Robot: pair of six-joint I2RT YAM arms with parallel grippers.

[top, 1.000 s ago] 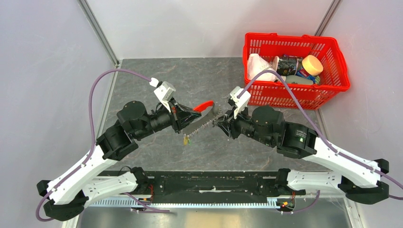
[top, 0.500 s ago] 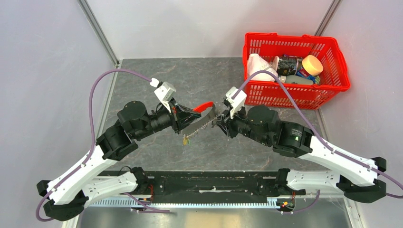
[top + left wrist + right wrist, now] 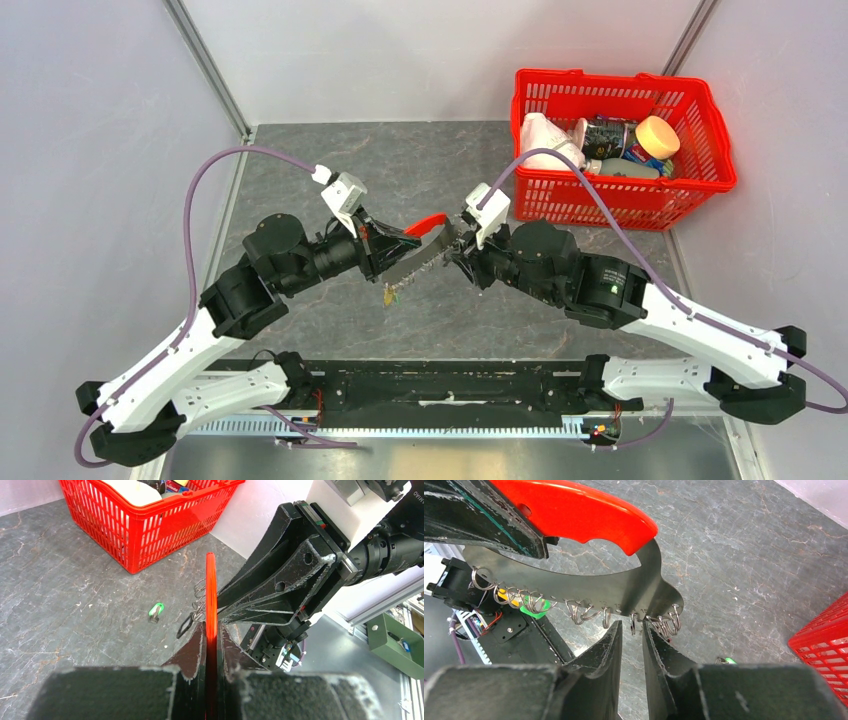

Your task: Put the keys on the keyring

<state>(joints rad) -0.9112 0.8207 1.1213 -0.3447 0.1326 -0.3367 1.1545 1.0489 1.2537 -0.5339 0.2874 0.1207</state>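
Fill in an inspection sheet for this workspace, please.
Surface: grey stone-pattern tabletop, no spills seen.
Job's things: keyring, a dark metal plate with red handle, held aloft; tagged keys hang from its small rings; one green-tagged key lies on the tabletop.
Clutter: red plastic basket, far right, holding bottles and packets.
Grippers: left gripper shut on the red handle; right gripper narrowly open at the rings.
Cables: purple cables arch over both arms.
Surroundings: pale walls; a green bin and metal frame rails.

grey table point(image 3: 400, 160), red basket point(image 3: 640, 205), green-tagged key point(image 3: 156, 611)

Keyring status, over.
Left claw shut on the red-and-dark metal keyring. Right claw ajar at its small split rings. One green-tagged silvery key lies loose on table.
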